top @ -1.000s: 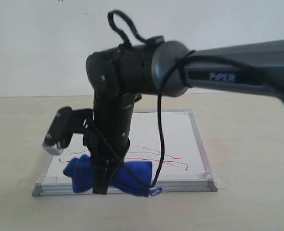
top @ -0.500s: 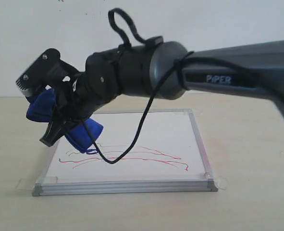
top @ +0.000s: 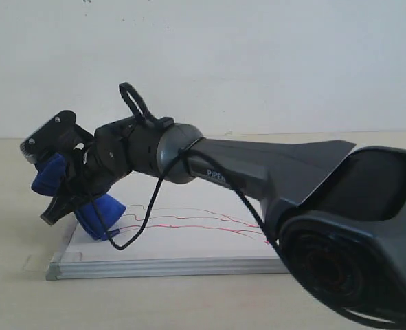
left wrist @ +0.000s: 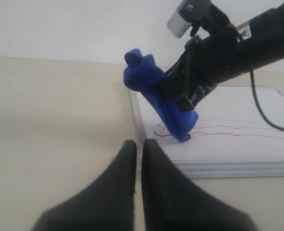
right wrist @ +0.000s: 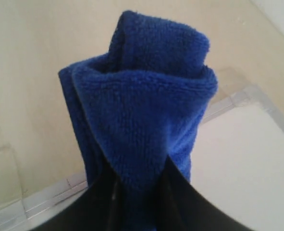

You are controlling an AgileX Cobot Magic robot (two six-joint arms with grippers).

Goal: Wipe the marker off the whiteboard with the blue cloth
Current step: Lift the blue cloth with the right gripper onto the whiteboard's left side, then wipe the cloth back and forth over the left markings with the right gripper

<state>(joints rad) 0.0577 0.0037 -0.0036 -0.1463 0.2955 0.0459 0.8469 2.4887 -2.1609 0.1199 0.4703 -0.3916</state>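
The whiteboard [top: 189, 242] lies flat on the table with the marker [top: 209, 221] as thin red and dark wavy lines across its near half. My right gripper [top: 66, 199] reaches over the board's left end, tilted, and is shut on the blue cloth [top: 98, 213]. In the right wrist view the cloth [right wrist: 142, 101] bulges out beyond the right gripper [right wrist: 139, 171]. The cloth's lower end [left wrist: 180, 126] hangs down to the board by the left ends of the lines [left wrist: 228, 132]. My left gripper [left wrist: 139, 147] is shut and empty, off the board's corner.
The right arm's dark body [top: 340, 227] fills the right foreground of the exterior view and hides the board's right part. A loose black cable [top: 144, 216] droops from the wrist over the board. Beige tabletop [left wrist: 50, 120] surrounds the board; clear tape [top: 38, 261] holds a corner.
The right gripper lifted the cloth off the board's front edge, swung it up to the left, and has now come down so the cloth's end reaches the board's left part.
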